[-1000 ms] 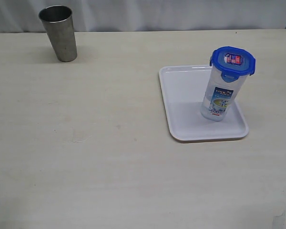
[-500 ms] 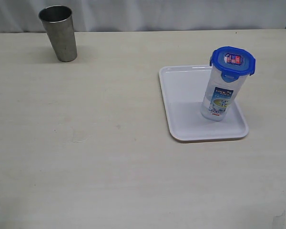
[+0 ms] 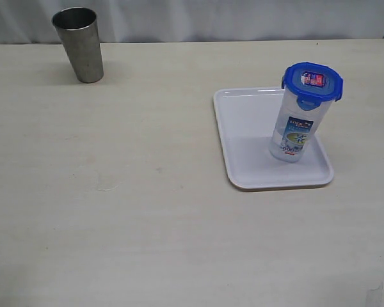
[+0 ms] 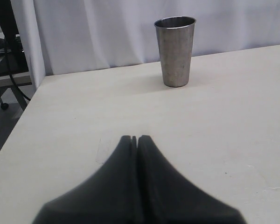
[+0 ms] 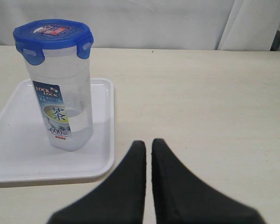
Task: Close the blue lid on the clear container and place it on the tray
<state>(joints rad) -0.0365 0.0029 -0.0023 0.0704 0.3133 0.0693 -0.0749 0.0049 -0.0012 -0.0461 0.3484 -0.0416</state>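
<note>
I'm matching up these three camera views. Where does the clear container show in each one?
Exterior view: the clear container stands upright on the tray, right of centre.
Left wrist view: not in it; only the metal cup shows.
Right wrist view: it stands upright on the tray, beyond the right gripper.
Shared landmark: the blue lid on top of it, in both those views.

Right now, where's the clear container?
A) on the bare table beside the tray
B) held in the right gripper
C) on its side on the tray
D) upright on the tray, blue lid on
D: the clear container stands upright on the tray, with the blue lid sitting on its top.
</note>
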